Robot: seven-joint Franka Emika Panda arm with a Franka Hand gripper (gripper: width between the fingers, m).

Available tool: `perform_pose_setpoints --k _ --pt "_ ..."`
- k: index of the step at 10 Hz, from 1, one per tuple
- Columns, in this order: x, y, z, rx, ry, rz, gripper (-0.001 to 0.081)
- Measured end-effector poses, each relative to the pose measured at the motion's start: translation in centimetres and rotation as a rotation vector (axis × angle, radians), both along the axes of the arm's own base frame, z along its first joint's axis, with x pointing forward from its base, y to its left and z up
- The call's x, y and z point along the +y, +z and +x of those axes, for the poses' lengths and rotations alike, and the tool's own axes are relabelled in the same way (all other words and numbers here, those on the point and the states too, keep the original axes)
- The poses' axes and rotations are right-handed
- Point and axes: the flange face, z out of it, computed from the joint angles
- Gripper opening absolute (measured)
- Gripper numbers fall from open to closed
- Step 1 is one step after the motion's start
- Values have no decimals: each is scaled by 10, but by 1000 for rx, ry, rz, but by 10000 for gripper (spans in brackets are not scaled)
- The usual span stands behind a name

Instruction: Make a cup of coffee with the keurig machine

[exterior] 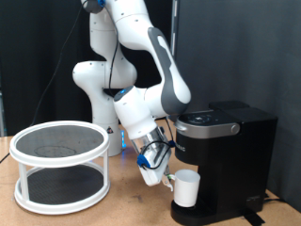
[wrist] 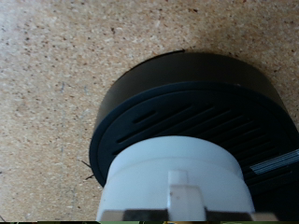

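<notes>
At the exterior view's left, a round two-tier rack (exterior: 61, 165) with white rings and dark mesh shelves is seen standing on the wooden table (exterior: 122, 202). Behind it and towards the centre, the white robot arm (exterior: 132, 75) is seen rising in front of a dark curtain and bending down to the exterior view's right.

The gripper (exterior: 162, 174) is found low at the centre of the exterior view, angled downward, just beside the cup (exterior: 186, 187) on its left side. Whether its fingers are apart, together or clamped on the cup's handle cannot be told from either view; the fingertips are seen at the handle in the exterior view, but none are distinguished in the wrist view.

The cup is observed standing upright on the round drip base (exterior: 193, 214) of the keurig machine (exterior: 230, 160), beneath the overhanging brew head. The machine occupies the exterior view's right; its lid is seen lowered, with a silver-ringed panel on top.

In the wrist view, the cup (wrist: 173, 177) is seen from above and close, resting on the black slotted drip base (wrist: 187, 117), with speckled tabletop (wrist: 56, 75) around the base. A pale part fills the lower edge of that view; it is part of the cup.
</notes>
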Motion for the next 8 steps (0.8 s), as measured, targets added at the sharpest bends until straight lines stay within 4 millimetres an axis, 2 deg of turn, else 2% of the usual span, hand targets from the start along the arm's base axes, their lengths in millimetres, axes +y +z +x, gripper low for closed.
perform_pose_setpoints --k 3,4,5,6,7,8 --pt "1 0 0 -1 -8 7 5" --pt "1 0 0 -1 -8 7 93" --pt "1 0 0 -1 -8 7 93" --pt "1 0 0 -1 -8 7 228" --pt "1 0 0 -1 -8 7 411" --pt "1 -1 -1 0 -8 8 411"
